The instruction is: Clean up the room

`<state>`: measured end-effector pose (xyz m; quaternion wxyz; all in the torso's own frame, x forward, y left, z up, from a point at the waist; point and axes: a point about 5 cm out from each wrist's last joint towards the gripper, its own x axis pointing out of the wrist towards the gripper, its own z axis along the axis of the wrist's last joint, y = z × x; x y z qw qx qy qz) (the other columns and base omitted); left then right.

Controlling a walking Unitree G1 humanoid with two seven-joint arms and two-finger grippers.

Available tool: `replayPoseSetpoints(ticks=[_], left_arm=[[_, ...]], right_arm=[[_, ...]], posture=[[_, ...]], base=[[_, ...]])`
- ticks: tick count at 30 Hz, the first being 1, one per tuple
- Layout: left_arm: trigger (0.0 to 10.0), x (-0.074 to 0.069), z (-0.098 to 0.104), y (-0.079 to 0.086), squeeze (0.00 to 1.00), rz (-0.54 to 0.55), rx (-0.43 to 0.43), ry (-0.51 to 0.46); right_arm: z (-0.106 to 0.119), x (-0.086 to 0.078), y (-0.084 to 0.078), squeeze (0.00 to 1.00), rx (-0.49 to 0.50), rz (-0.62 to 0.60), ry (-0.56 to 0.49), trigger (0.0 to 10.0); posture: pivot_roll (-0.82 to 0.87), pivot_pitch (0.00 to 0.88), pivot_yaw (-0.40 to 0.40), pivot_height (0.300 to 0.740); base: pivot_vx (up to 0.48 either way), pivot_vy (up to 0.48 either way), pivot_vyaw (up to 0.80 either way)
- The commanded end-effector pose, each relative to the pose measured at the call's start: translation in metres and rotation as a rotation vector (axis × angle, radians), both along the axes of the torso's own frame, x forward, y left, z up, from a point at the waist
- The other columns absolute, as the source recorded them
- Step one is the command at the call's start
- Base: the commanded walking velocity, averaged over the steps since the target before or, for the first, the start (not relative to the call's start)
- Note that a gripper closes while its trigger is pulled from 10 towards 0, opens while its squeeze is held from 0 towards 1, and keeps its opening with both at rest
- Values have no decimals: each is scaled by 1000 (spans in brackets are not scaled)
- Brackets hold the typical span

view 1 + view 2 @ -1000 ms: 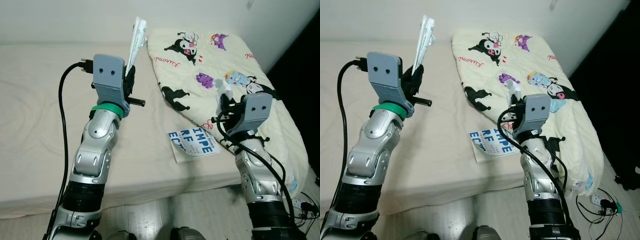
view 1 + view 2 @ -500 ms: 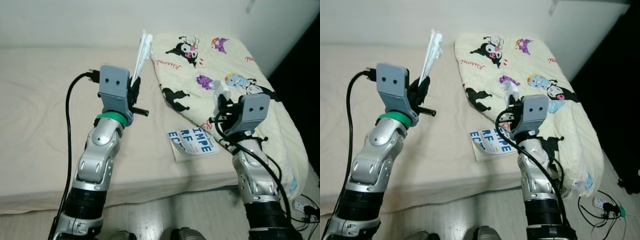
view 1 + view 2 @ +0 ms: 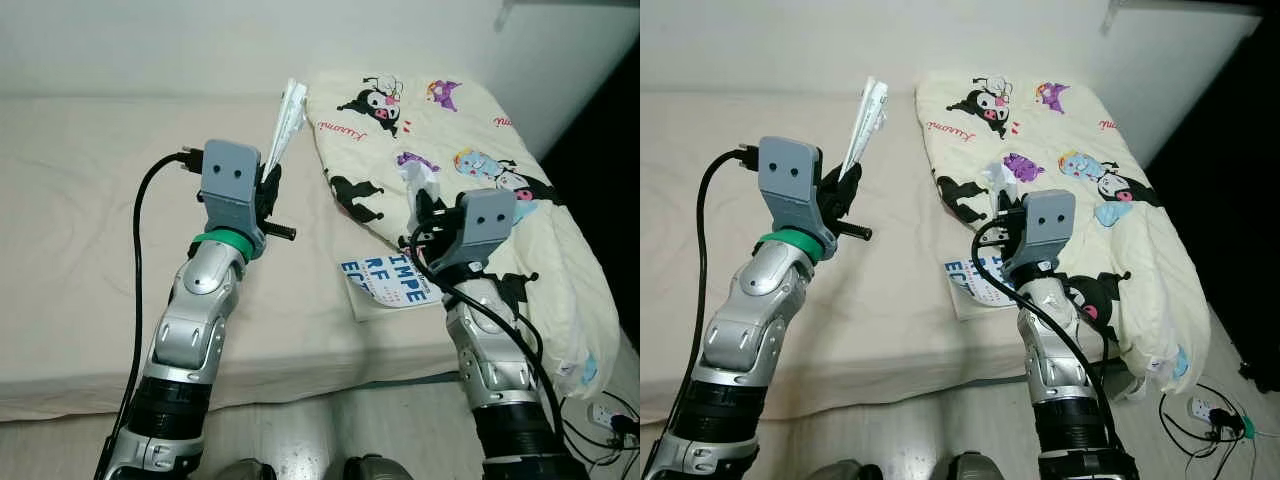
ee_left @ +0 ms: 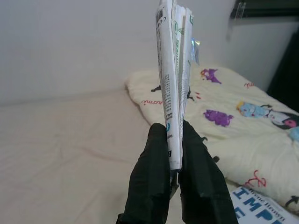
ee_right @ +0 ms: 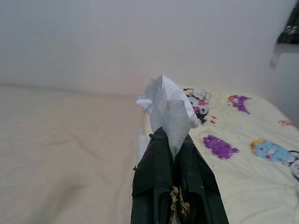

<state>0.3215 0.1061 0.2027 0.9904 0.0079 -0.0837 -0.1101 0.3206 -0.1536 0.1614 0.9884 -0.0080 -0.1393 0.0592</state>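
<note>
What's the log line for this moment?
left hand: shut on folded papers, raised over bed | right hand: shut on crumpled tissue | booklet: on bed beside quilt

Item count: bed and held articles

One bed [image 3: 80, 230] is carrying one cartoon-print quilt [image 3: 470, 150] and one printed booklet [image 3: 395, 285]; two hands are showing, the left hand [image 4: 174, 154] gripping one folded paper bundle [image 4: 173, 70], the right hand [image 5: 173, 154] gripping one crumpled tissue [image 5: 168, 107].
</note>
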Motion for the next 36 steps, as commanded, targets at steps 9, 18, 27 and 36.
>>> replayPoseSetpoints(ticks=[9,18,27,36], left_arm=[[10000,-1,-6,2,0,2,7,13],[10000,-1,-6,2,0,4,8,13],[10000,-1,-6,2,0,7,8,13],[10000,-1,-7,2,0,7,9,17]], right_arm=[[0,2,0,0,55,-5,5,10000],[0,2,-1,0,53,-12,8,10000],[-2,2,-3,0,46,-20,15,10000],[-2,3,-6,0,43,-40,19,10000]], posture=[[-64,46,24,737],[-64,48,23,737],[-64,51,24,737],[-62,53,25,737]], base=[[-168,0,356],[-394,0,0],[-396,0,0],[-168,0,433]])
